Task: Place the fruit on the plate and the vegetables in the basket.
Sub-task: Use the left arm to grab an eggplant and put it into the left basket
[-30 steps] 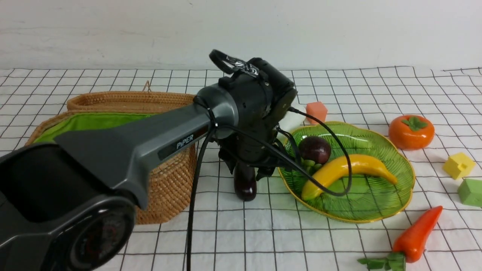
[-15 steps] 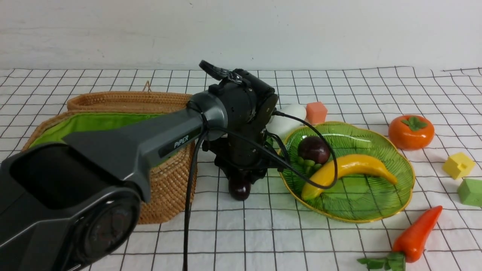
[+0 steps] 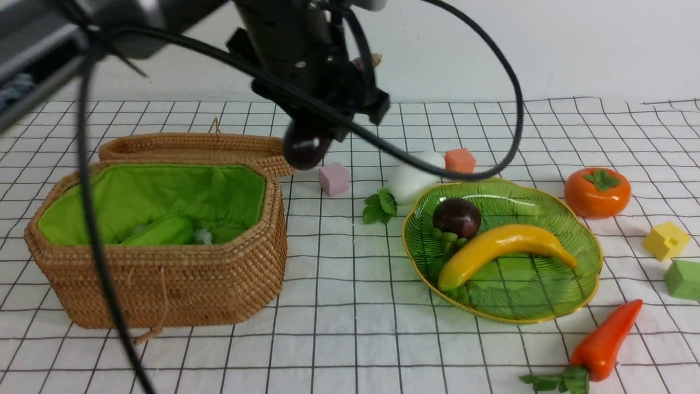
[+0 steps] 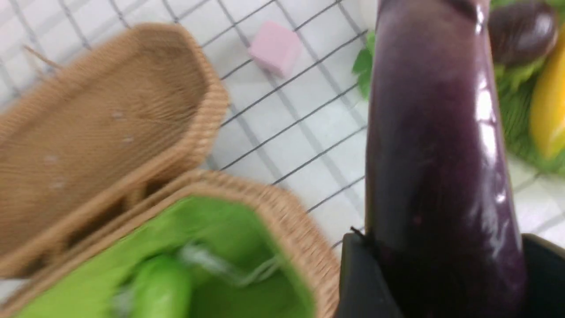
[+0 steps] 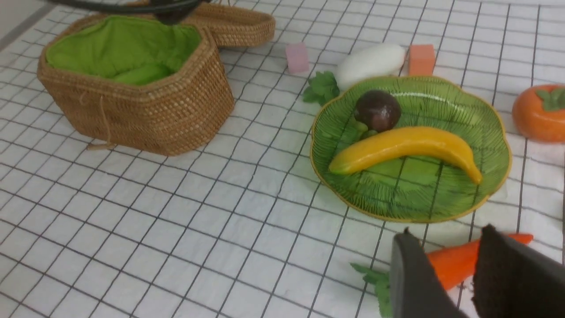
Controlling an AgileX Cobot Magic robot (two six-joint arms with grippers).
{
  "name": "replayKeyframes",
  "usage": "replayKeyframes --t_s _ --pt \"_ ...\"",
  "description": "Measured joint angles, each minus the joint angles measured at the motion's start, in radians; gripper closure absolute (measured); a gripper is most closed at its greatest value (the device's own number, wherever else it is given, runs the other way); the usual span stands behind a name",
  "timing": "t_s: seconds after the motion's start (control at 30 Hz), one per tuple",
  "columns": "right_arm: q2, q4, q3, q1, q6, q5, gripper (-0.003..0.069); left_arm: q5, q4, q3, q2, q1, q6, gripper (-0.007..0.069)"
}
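The left gripper (image 3: 328, 117) is clamped on one end of the eggplant (image 4: 432, 145), its jaws parted only by the eggplant's width. It holds the eggplant hanging in the air near the far right corner of the basket (image 3: 164, 284), which has the cucumber (image 3: 158, 230) inside. The right gripper (image 5: 448, 247) stands partly open and empty, above the carrot (image 3: 604, 342).

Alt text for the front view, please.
Left gripper holds the eggplant in the air near the basket, which has the cucumber inside. Banana and mangosteen lie on the plate; persimmon, carrot and radish lie on the cloth.
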Motion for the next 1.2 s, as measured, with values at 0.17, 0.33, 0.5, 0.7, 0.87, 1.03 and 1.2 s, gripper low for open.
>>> replayKeyframes --t_s 0.17,0.33,0.5,0.7,0.87,1.03,1.2 --pt "0.000 0.067 0.000 0.000 -0.117 -0.084 0.0424 0.004 0.011 0.303 -0.211 0.090 0.292 0.0223" --pt "0.000 0.202 0.000 0.000 -0.281 -0.119 0.0424 -0.123 0.005 0.497 -0.286 0.246 0.488 0.0223" --pt "0.000 0.339 0.000 0.000 -0.424 -0.118 0.0422 -0.247 0.010 0.602 -0.232 0.383 0.786 0.0223" --pt "0.000 0.355 0.000 0.000 -0.440 -0.104 0.0422 -0.346 0.033 0.607 -0.191 0.391 0.828 0.0223" --pt "0.000 0.356 0.000 0.000 -0.440 -0.092 0.0422 -0.377 0.084 0.607 -0.187 0.391 0.688 0.0095" --pt "0.000 0.359 0.000 0.000 -0.440 -0.090 0.0422 -0.367 0.077 0.607 -0.188 0.391 0.551 -0.0031" --pt "0.011 0.345 0.000 0.000 -0.373 -0.100 0.0422 -0.372 -0.128 0.607 -0.189 0.391 0.253 0.0030"
